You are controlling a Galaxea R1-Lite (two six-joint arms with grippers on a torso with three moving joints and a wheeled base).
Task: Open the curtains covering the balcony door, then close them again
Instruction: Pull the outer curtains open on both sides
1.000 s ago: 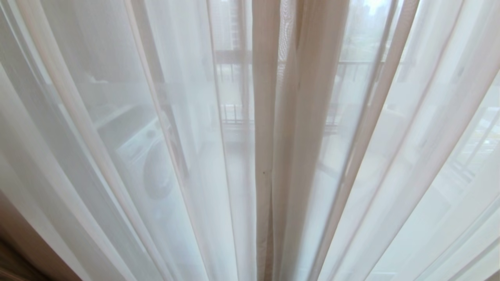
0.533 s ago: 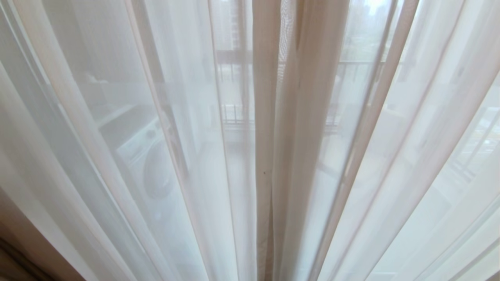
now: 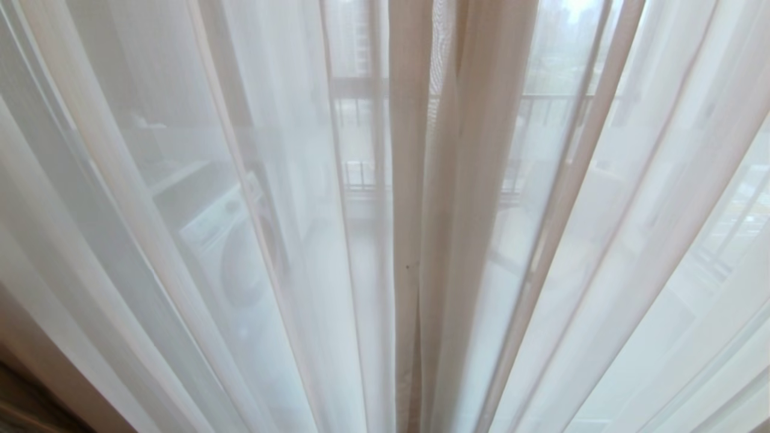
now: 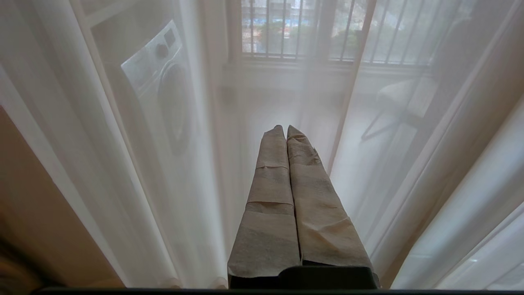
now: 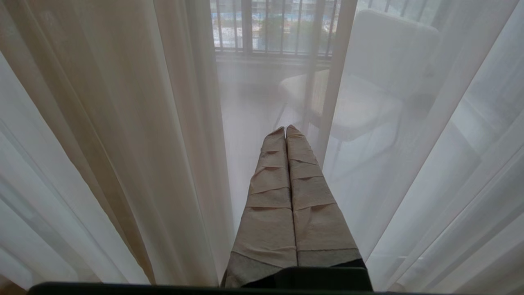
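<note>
Curtains (image 3: 463,180) are seen drawn shut right across the head view, thin white sheers hanging in long pleats with the two hemmed edges meeting pretty much dead centre as a denser beige strip. Nothing much is left open between those two edges, just a thin slit lower down. A bit of heavier tan fabric (image 3: 36,373) is tucked into the lower left corner. The balcony door itself can't really be made out through the cloth; only hazy stuff behind it is picked up: a washing machine (image 3: 231,240) off to the left, a barred railing (image 3: 361,174) further back, and a pale chair (image 5: 368,94) on the right side. The left gripper (image 4: 285,130) is held just in front of the sheer, its tape-wrapped fingers (image 4: 272,172) pressed together with nothing pinched between them, a pleat fold running just beside the tips. The right gripper (image 5: 285,130) is parked the same way, wrapped fingers (image 5: 307,180) closed flat against each other and empty, with a hemmed fold just beside it and the thicker beige folds off to one side. Whether either set of tips is actually touching the fabric can't be told.
</note>
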